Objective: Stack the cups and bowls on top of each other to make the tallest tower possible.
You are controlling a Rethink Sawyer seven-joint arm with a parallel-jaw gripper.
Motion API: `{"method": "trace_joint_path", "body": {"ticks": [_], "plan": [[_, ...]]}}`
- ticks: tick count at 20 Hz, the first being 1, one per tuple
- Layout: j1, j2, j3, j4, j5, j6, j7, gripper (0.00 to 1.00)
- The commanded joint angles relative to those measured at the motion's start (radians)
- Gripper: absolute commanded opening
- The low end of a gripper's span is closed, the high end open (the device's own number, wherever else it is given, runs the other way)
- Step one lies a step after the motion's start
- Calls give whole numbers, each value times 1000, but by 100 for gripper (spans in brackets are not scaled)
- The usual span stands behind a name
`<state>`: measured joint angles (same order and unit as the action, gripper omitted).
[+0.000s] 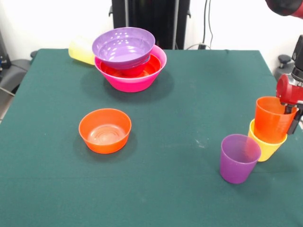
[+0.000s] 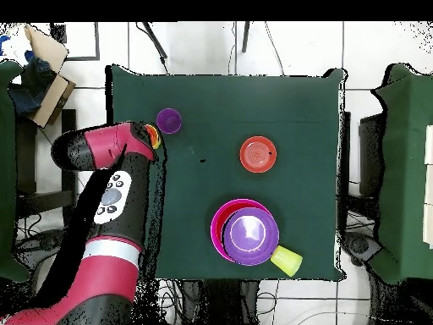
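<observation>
The tower is a big pink bowl [image 1: 135, 78] holding a wide orange bowl [image 1: 142, 70], with the shallow purple bowl [image 1: 124, 46] resting tilted on top. A yellow cup [image 1: 81, 50] lies on its side behind it. A small orange bowl [image 1: 105, 130] stands alone. At the right edge the orange cup [image 1: 272, 118] sits tilted inside the other yellow cup [image 1: 265, 146], beside the purple cup [image 1: 239, 158]. My gripper [image 1: 291, 116] straddles the orange cup's rim, shut on it. The small magenta and blue bowls are out of view.
In the overhead view my arm [image 2: 110, 182] covers the table's left edge and hides most of the orange cup [image 2: 152, 134]. The purple cup [image 2: 169, 121], small orange bowl [image 2: 258, 154] and tower [image 2: 245, 233] show there. The cups stand close to the table edge.
</observation>
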<state>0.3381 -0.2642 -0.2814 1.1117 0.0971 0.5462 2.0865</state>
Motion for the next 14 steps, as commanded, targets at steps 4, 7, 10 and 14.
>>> {"method": "trace_joint_path", "body": {"ticks": [4,7,10,14], "plan": [[-15,-4,59,8,0,-76,138,100],[-5,0,48,-4,12,-23,149,100],[-9,-11,60,11,14,-28,139,100],[-18,16,69,-18,17,-31,133,100]]}}
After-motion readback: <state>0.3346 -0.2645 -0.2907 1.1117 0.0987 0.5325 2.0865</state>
